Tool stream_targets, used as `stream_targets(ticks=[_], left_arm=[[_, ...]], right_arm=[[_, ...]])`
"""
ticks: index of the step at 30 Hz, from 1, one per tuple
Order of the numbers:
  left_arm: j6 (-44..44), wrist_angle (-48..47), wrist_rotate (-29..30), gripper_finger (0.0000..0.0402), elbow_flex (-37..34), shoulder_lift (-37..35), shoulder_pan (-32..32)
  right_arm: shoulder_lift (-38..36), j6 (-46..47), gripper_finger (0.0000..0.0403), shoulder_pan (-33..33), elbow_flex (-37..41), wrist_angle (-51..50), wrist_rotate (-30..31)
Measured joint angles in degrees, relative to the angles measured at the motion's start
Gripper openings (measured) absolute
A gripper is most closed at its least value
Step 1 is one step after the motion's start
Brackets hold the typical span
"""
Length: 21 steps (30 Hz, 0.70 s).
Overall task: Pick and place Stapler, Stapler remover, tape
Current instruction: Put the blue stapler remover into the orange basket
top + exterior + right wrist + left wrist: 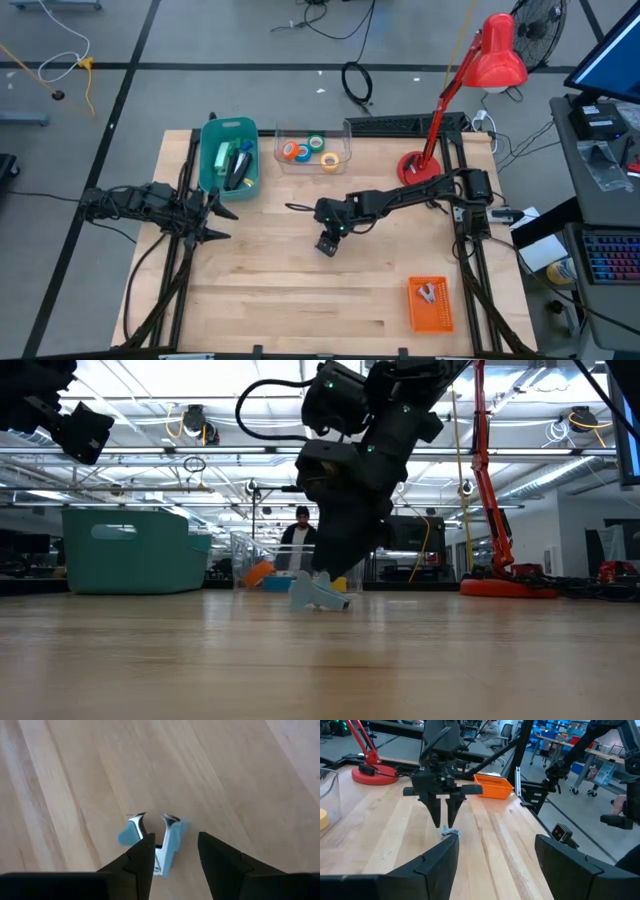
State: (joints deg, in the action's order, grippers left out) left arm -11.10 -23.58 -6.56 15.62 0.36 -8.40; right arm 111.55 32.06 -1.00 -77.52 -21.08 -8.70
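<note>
A light blue staple remover point(167, 851) with metal claws lies on the bare wood near the table's middle, also seen in the low view point(318, 592). My right gripper point(175, 845) point(328, 245) points down over it, open, one finger over its body and the other clear to the side. The tape rolls, orange point(290, 151), blue point(302, 153), green point(316, 143) and yellow point(329, 159), lie in a clear box point(345, 135). Dark and green things lie in a teal bin point(212, 135); I cannot pick out the stapler. My left gripper point(222, 210) waits open at the left edge. My right gripper comes at the staple remover's body point(172, 840) from above with the fingers point(436, 812) apart but off-centre. The remover rests flat on the table. Whether a fingertip touches it, I cannot tell.
An orange basket point(445, 318) sits near the front right corner with a small pale thing inside. A red desk lamp point(418, 166) stands at the back right. Bare wood lies around the remover. A person point(300, 535) stands beyond the far edge.
</note>
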Motion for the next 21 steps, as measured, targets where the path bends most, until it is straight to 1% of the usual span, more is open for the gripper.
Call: stream_targets(ticks=[4, 8, 13, 21], left_arm=[[0.0, -0.3, 0.0, 0.0267, 0.0, 0.0, 0.0], [-0.1, -0.3, 0.0, 0.0267, 0.0, 0.0, 0.0], [-0.2, -0.4, -0.2, 0.0267, 0.0, 0.0, 0.0], [-0.2, -0.7, -1.5, 0.0267, 0.0, 0.0, 0.0]], right_arm=[[0.0, 0.7, 0.0141, -0.1, 0.0, 0.1, 1.2], [-0.4, 0.9, 0.0141, -0.1, 0.0, 0.6, 0.9], [-0.4, 4.2, 0.0141, 0.0, 0.0, 0.9, 0.1], [-0.4, 3.2, 0.0141, -0.1, 0.0, 1.4, -0.6]])
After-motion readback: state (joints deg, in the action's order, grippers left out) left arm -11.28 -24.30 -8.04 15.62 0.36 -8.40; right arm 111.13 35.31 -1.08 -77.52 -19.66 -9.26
